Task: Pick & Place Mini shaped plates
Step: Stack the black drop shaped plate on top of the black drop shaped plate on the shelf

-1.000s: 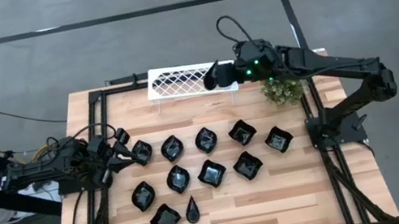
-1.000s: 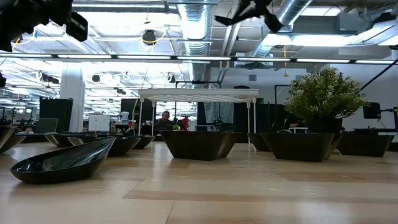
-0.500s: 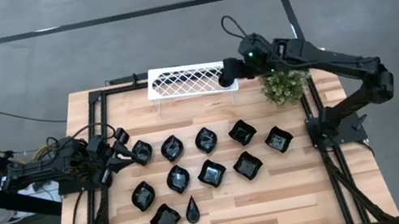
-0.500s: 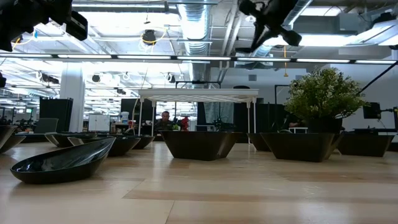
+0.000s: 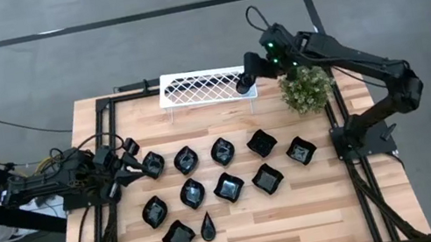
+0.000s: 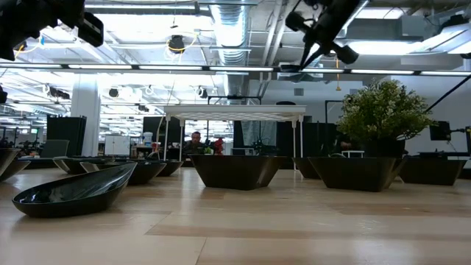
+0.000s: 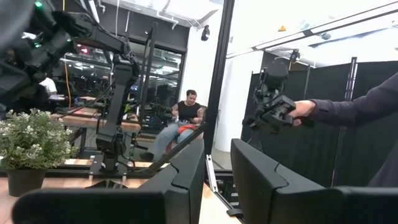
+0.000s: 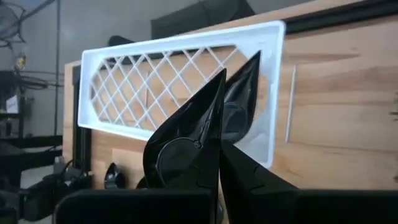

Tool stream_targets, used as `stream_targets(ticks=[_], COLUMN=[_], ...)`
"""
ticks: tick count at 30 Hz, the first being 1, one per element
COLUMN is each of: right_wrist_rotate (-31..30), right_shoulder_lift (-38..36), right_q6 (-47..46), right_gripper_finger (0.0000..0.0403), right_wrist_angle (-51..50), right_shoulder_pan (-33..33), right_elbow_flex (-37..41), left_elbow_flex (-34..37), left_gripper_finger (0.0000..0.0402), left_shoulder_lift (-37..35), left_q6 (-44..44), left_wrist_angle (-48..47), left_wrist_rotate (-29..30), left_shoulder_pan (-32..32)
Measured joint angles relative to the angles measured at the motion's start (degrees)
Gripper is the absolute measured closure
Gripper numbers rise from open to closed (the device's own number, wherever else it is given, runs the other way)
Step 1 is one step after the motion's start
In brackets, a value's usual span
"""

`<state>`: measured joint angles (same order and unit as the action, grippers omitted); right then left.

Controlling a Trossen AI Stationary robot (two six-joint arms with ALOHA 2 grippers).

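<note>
High view: right tool (image 5: 243, 86) at 12 o'clock of desk (image 5: 303, 212), over right end of white lattice rack (image 5: 192, 88), next to green plant (image 5: 306, 91). Rack top bare of dishes here. Eleven mini shaped plates (image 5: 229, 187) in loose rows mid-desk, all empty. Left tool (image 5: 126, 154) parked at 9 o'clock, just beside leftmost dish; cannot tell opening from here.

Low view: right tool (image 6: 318, 33) high at 1 o'clock, well above rack (image 6: 235, 112). Dishes (image 6: 72, 193) lined along desk, nothing in them.

Left wrist view: left tool fingers (image 7: 267, 186) apart, narrow gap, gripping nothing. Person's hand with a device far off at 3 o'clock.

Right wrist view: right tool (image 8: 219, 163) clamped on one glossy black leaf-shaped plate (image 8: 186, 140), pinched at rim, tilted on edge over rack end.

Risk, as judged: slick rim slipping from pinch; release while tilted or so near rack edge likely to send dish off lattice onto desk; swing toward plant could snag leaves.
</note>
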<state>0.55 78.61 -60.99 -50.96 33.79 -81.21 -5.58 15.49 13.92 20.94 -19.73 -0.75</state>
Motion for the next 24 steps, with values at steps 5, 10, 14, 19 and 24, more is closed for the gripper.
stream_targets(ticks=[5, 10, 14, 19, 24], right_wrist_rotate=[5.14, 8.38, 10.04, 10.08, 9.65], right_shoulder_lift=[4.12, 8.52, 11.91, 14.87, 15.51], right_q6=[3.77, 5.54, 7.11, 7.89, 7.14], right_gripper_finger=[0.0403, 0.0403, 0.0403, 0.0403, 0.0403], right_wrist_angle=[-0.26, -1.52, -4.81, -6.98, -7.97], right_shoulder_pan=[2.9, 5.47, 6.15, 6.09, 6.13], right_elbow_flex=[-0.78, -3.65, -6.3, -8.36, -8.65], left_elbow_flex=[0.0, 0.0, 0.0, 0.0, 0.0], left_gripper_finger=[0.032, 0.032, 0.032, 0.032, 0.032], left_shoulder_lift=[0.0, 0.0, 0.0, 0.0, 0.0], left_q6=[-0.13, 0.04, 0.04, 0.04, 0.04], left_wrist_angle=[0.14, 0.16, 0.17, 0.21, 0.21], left_wrist_rotate=[0.0, 0.0, 0.0, 0.0, 0.0], left_shoulder_pan=[0.01, 0.0, 0.0, 0.0, 0.0])
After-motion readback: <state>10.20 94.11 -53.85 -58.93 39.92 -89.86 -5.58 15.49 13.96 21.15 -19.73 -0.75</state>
